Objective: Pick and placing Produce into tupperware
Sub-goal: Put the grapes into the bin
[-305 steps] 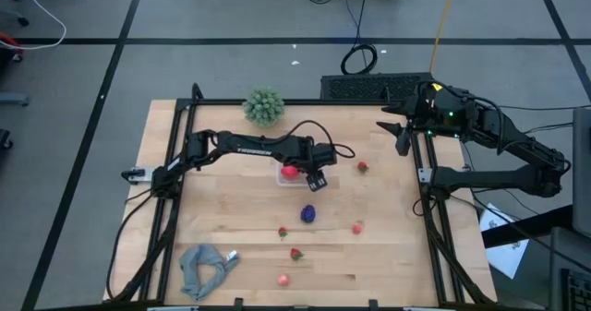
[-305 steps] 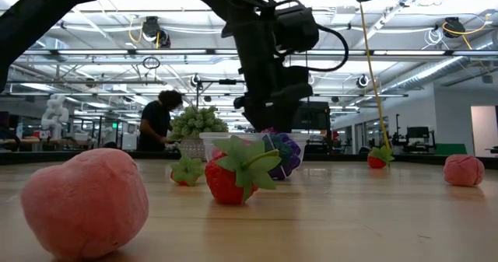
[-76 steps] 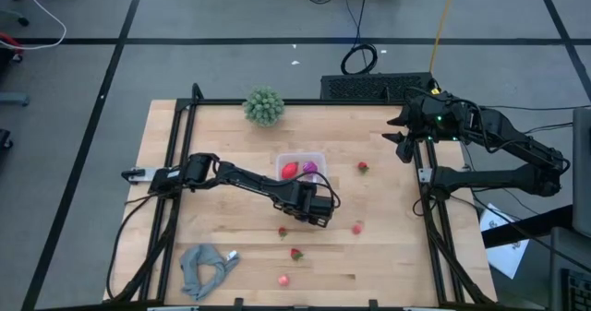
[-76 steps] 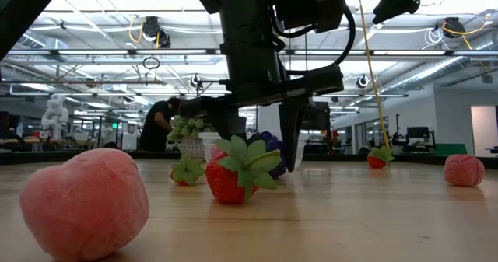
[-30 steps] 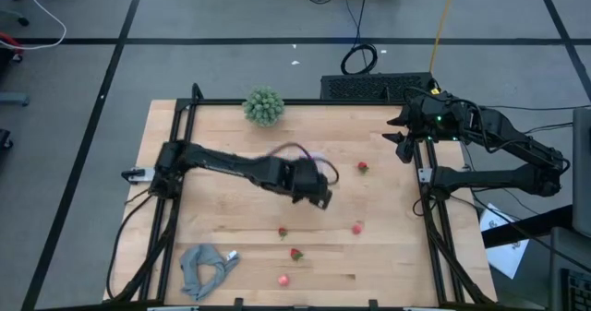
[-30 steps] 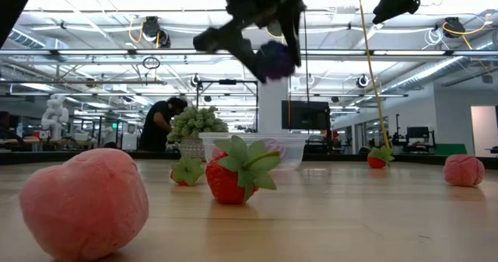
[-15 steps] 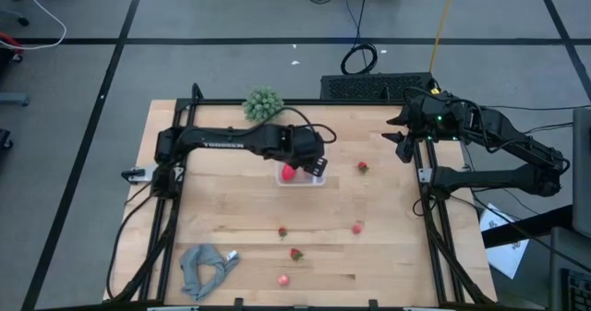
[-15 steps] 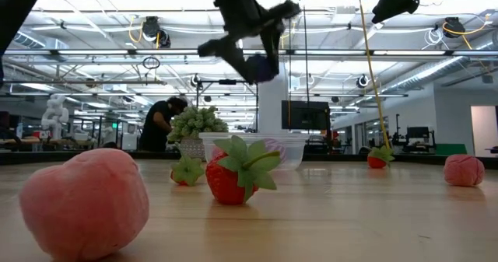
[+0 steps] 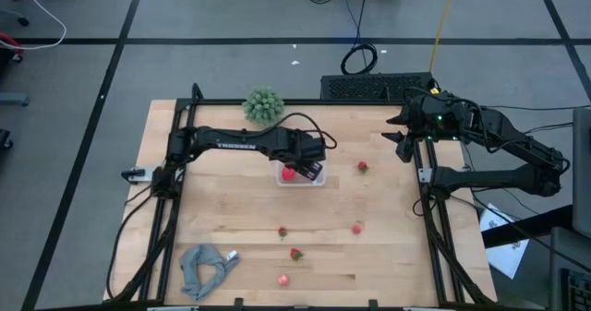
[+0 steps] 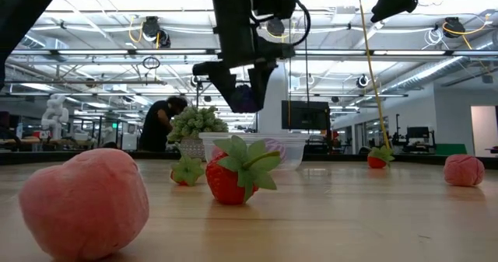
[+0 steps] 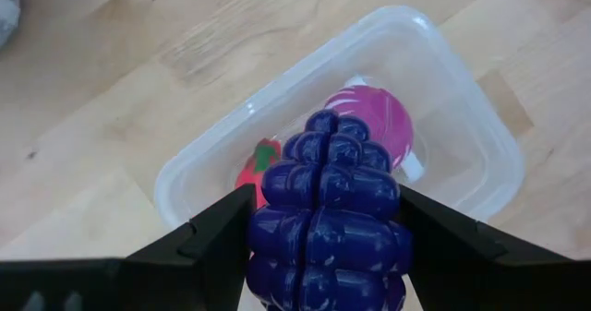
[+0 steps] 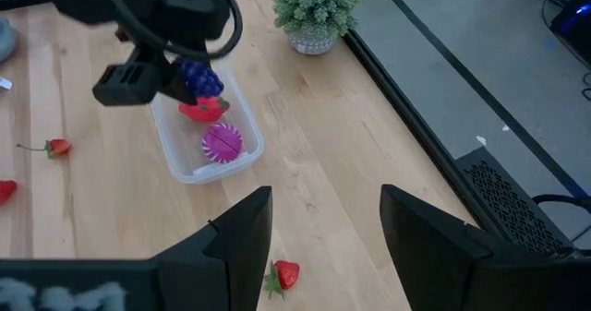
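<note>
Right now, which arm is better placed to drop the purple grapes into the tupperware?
The left. The left gripper already holds the purple grapes directly above the tupperware, which already contains a red piece and a magenta piece. The right gripper waits empty at the table's far right edge.

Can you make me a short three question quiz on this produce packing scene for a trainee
1. True or false: the left gripper holds the purple grapes above the tupperware.
2. Which pieces already lie in the tupperware? A) magenta piece and red piece B) two strawberries C) none
3. Fill in: the right gripper waits at the table's ____ edge with jaws open.

Key: 1 true; 2 A; 3 right
</note>
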Controlling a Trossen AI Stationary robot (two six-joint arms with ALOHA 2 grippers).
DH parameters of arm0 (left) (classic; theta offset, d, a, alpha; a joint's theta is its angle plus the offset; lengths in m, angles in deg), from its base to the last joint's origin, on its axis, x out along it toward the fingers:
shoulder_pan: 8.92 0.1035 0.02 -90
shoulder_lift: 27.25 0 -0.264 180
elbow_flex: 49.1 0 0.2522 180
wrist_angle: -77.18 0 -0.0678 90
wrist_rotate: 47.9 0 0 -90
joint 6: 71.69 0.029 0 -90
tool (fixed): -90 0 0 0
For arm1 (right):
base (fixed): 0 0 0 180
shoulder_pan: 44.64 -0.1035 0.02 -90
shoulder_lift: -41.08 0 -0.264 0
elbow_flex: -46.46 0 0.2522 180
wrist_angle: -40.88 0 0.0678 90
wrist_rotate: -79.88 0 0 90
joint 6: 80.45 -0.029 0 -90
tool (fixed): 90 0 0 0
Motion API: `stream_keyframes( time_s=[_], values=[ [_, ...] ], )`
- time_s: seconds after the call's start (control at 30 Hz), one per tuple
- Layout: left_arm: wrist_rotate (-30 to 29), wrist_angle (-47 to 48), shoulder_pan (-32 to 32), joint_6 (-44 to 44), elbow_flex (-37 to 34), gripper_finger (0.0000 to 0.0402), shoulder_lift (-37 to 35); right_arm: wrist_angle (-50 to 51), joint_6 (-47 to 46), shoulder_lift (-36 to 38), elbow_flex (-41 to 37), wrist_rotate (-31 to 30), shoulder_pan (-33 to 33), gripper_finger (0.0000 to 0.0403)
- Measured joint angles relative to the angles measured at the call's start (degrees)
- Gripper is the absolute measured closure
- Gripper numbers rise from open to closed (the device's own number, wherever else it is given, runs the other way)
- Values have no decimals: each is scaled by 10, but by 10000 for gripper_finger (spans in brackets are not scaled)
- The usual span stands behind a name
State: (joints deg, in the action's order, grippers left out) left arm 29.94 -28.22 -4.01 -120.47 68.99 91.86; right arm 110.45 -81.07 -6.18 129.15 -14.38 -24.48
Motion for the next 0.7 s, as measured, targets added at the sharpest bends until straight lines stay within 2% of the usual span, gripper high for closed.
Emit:
stream_keyframes(
  time_s=[0.47,0.7],
  values=[
    [6,-47,-10,3,-1,160,47,-3,-2,0,0,0,0,209],
    [2,-40,-13,5,0,160,47,-3,0,0,0,0,0,209]
  ],
)
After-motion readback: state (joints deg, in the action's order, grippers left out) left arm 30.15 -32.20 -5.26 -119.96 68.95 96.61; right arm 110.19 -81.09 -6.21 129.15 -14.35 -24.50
